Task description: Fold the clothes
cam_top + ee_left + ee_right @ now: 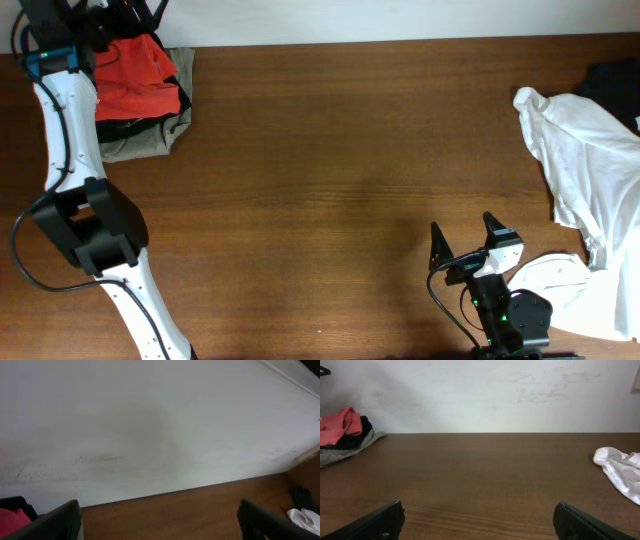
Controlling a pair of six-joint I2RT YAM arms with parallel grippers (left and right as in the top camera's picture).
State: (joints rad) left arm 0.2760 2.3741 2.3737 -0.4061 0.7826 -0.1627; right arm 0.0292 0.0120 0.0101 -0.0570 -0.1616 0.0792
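The clothes lie in two groups. At the table's far left corner is a pile: an orange-red T-shirt on a black garment and a khaki one. My left gripper hovers in front of this pile, partly cut off by the frame edge. In its wrist view it is open and holds nothing, with the red shirt beside its left finger. A crumpled white garment and a black one lie at the right. My right gripper stands open and holds nothing at the front right, near the white garment.
A white wall runs along the table's back edge. The bare brown tabletop stretches between the pile on the left and the loose garments on the right. My left arm runs down the left side of the table.
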